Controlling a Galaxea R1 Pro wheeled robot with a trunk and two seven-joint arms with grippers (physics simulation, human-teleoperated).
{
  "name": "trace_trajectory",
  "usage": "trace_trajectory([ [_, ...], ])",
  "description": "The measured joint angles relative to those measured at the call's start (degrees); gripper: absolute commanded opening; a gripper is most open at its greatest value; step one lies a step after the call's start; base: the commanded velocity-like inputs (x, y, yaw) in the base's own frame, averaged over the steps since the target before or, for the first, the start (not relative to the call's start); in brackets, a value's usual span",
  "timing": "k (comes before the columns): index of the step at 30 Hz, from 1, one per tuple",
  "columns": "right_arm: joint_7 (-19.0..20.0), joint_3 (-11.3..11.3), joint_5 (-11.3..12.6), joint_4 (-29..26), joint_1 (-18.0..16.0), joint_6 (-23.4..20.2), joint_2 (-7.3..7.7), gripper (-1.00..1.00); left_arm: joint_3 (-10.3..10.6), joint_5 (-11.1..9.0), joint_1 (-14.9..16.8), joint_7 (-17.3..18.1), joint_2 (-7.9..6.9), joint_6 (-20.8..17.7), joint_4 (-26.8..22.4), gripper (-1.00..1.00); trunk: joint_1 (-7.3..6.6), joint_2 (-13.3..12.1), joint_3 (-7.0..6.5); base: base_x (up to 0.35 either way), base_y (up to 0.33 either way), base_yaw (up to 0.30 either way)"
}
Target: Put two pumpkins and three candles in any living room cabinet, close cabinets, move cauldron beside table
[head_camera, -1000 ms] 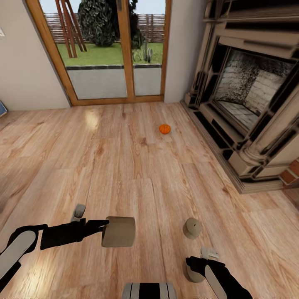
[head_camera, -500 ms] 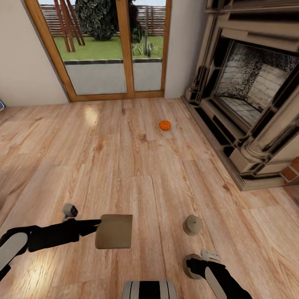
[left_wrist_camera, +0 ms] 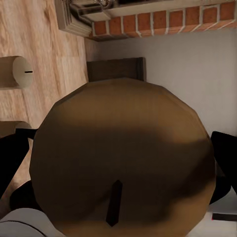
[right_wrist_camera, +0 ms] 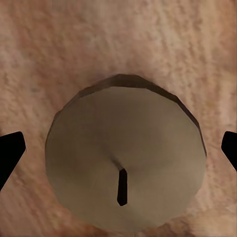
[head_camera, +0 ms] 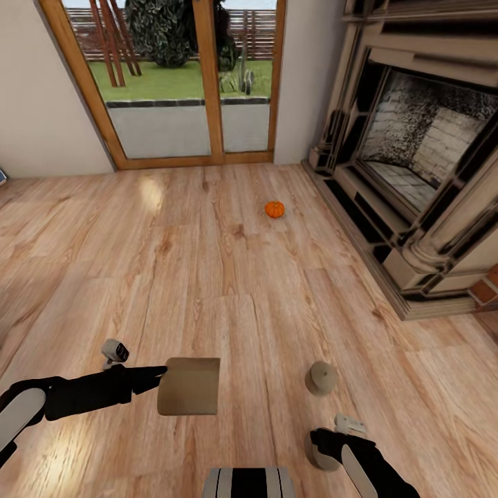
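Fingers of the right gripper [right_wrist_camera: 118, 148] stand spread either side of an upright candle [right_wrist_camera: 123, 158] directly below, while the left gripper [head_camera: 160, 375] grasps another candle [head_camera: 188, 386] sideways.

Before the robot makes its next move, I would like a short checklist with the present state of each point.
1. Left hand holds a candle: ok, the candle sits at its fingertips, lifted and lying sideways.
2. Right hand centred over the second candle: ok, black fingertips flank it.
3. Right hand closed on it: not ok, fingers stand apart from it.
4. Third candle upright on the floor: ok.
5. Pumpkin reachable: not ok, far ahead near the fireplace.
6. Cabinet open: cannot tell.
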State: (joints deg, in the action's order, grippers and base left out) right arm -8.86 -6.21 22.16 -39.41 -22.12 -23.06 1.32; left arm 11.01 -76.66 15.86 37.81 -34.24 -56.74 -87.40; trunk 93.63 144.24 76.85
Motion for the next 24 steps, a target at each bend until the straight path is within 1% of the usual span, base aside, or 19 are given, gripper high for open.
trace_trajectory([
  [7, 0.0, 0.0, 0.0, 0.05, -0.01, 0.06, 0.0, 1.0, 0.08, 0.03, 0.0, 0.0, 0.0, 0.09, 0.06, -1.0, 0.01, 0.0, 0.0, 0.01, 0.0, 0.0],
  [10, 0.0, 0.0, 0.0, 0.05, -0.01, 0.11, -0.03, 1.0, 0.08, 0.1, 0.0, 0.0, 0.04, 0.13, 0.04, -1.0, 0.09, 0.04, 0.66, 0.0, 0.0, 0.0],
  [13, 0.0, 0.0, 0.0, 0.05, 0.01, 0.12, -0.01, 1.0, 0.05, -0.02, 0.0, 0.0, 0.01, 0.09, 0.05, -1.0, 0.09, 0.04, 0.67, 0.0, 0.0, 0.0],
  [17, 0.0, 0.0, 0.0, 0.05, 0.0, 0.12, -0.07, 1.0, 0.08, 0.07, 0.0, 0.0, 0.02, 0.11, 0.05, -1.0, 0.19, 0.09, 1.54, 0.0, 0.0, 0.0],
  [24, 0.0, 0.0, 0.0, 0.05, -0.01, 0.12, -0.09, 1.0, 0.08, -0.01, 0.0, 0.0, 0.04, 0.09, 0.04, -1.0, 0.19, 0.09, 1.55, 0.0, 0.0, 0.0],
])
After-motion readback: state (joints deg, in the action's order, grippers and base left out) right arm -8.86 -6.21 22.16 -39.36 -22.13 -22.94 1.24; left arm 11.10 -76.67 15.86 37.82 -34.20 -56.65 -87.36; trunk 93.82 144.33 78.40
